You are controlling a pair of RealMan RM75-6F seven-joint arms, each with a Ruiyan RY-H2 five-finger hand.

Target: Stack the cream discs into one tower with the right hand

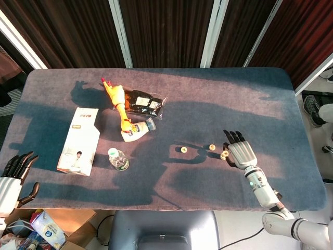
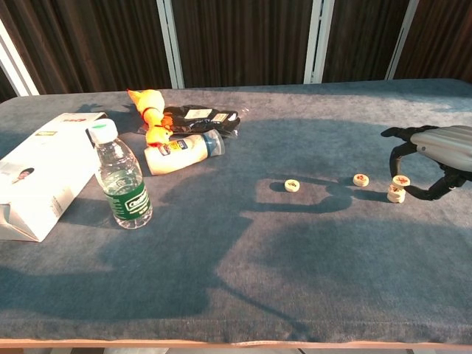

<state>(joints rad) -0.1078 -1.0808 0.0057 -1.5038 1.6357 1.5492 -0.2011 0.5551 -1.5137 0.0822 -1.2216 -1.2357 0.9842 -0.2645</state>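
Under our right hand [image 2: 436,151] | fingers [image 2: 399,153] curled, holding a disc | 2-disc stack [image 2: 396,193] below fingertips | loose discs [image 2: 361,179] leftward

right hand [image 2: 435,158] beside discs [image 2: 397,193] | bottle [image 2: 120,175] upright on table [image 2: 243,251]

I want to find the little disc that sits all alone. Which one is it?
Start at the grey-blue felt table and find the clear plastic water bottle. Look right, toward the silver right hand. The lone cream disc lies between them, apart from the discs beside the hand.
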